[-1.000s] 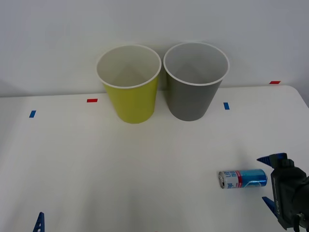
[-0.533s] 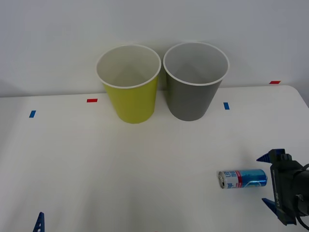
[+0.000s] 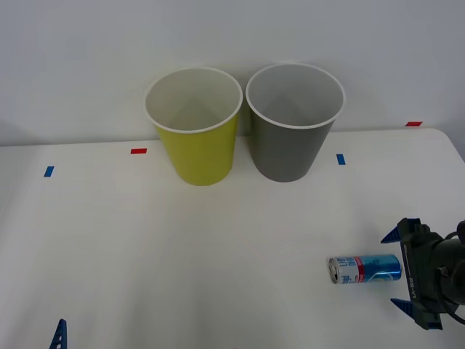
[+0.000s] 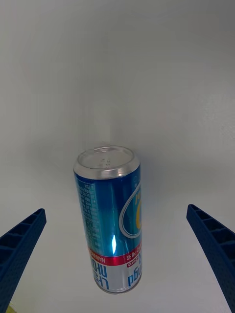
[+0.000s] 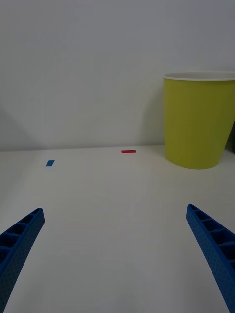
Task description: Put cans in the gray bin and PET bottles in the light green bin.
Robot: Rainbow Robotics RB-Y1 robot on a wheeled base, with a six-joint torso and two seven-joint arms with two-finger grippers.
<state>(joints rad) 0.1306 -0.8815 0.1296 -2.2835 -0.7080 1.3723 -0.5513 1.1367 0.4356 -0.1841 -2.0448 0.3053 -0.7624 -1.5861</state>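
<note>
Blue ribbed fingers of the right gripper [image 3: 399, 270] are seen spread wide at the near right of the white bench [image 3: 145, 254], just beside the can's base and not touching it. The can [image 3: 364, 269] is laid on its side, silver top turned toward the robot's left. The left gripper [image 5: 117, 254] is held spread well above the near left of the bench. At the far edge, the light green bin [image 3: 196, 131] and the gray bin [image 3: 292, 125] are stood upright side by side.
</note>
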